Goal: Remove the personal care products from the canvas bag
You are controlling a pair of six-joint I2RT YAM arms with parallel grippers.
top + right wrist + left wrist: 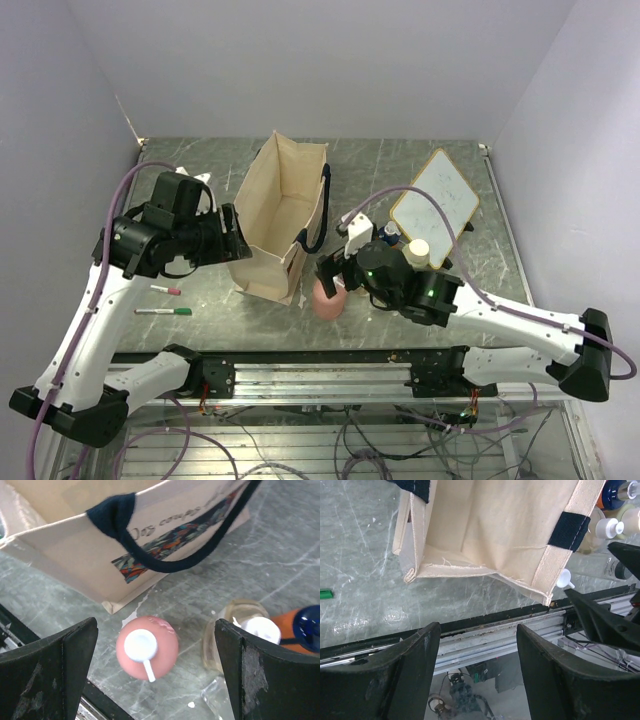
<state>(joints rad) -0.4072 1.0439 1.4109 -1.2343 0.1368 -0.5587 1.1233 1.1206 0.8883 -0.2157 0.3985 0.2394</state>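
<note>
The beige canvas bag [285, 215] with navy handles stands open mid-table. It also fills the top of the left wrist view [495, 525]. My left gripper [234, 240] is open and empty beside the bag's left wall, its tips [479, 645] short of the cloth. The pink bottle [328, 298] with a white cap stands upright on the table by the bag's near right corner. My right gripper [332, 272] hangs open above it, with the bottle [165, 652] below the spread fingers, untouched. A clear yellowish bottle [240, 630] and an orange dark-capped bottle [300, 632] stand just to the right.
A pale wide-lidded bottle [418, 250] stands near the wood-framed whiteboard [437, 200] at the right. A red pen [166, 290] and a green pen [165, 311] lie at the near left. The aluminium rail [320, 375] runs along the table's near edge.
</note>
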